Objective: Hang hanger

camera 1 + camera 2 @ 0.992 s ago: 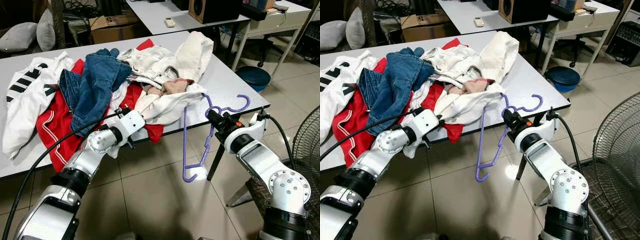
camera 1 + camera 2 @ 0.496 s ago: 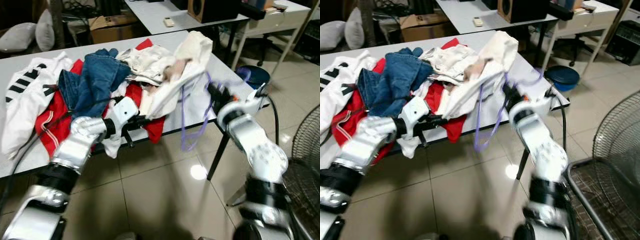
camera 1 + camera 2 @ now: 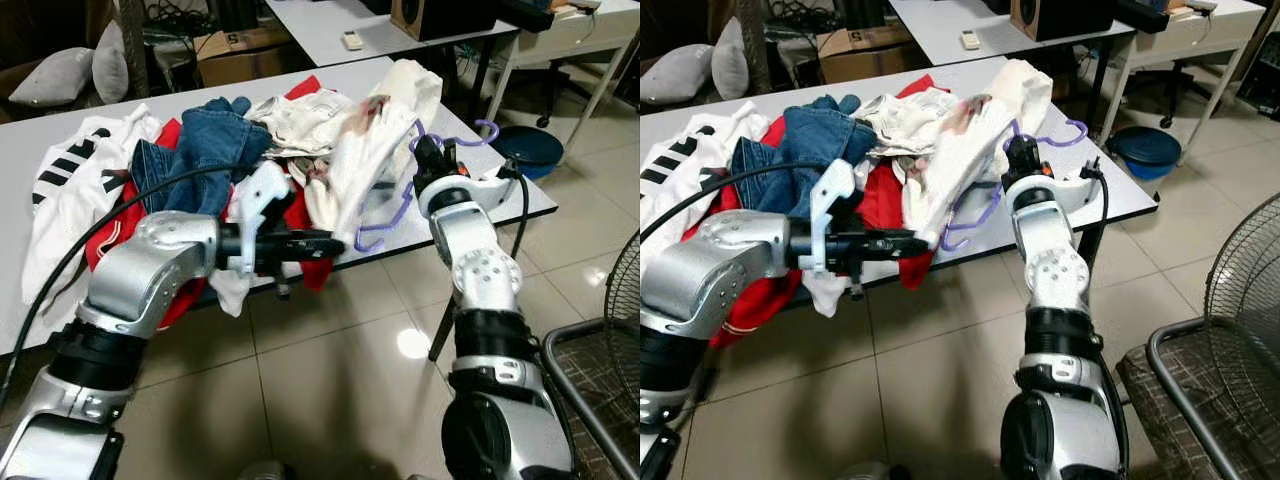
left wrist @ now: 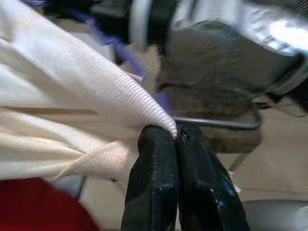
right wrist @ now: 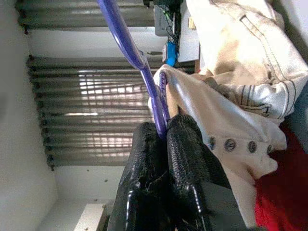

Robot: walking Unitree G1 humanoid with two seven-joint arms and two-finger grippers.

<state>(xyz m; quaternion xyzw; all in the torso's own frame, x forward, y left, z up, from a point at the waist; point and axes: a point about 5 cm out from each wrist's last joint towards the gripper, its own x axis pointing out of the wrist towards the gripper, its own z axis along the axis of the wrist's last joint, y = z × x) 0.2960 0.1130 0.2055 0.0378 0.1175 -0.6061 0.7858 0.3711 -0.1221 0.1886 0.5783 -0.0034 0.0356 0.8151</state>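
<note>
hanger [image 3: 392, 215]: purple
shirt [image 3: 372, 150]: cream
jeans [image 3: 205, 150]: blue denim
jacket [image 3: 120, 225]: red, white stripe
top [image 3: 65, 190]: white, black bars
desk [image 3: 500, 185]: white

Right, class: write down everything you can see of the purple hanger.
The purple hanger is thin, glossy plastic with a curled hook and a rounded corner. It hangs tilted above the table edge, clamped near its neck by the right claw. The cream garment drapes against it, and the left claw pinches that fabric.
</note>
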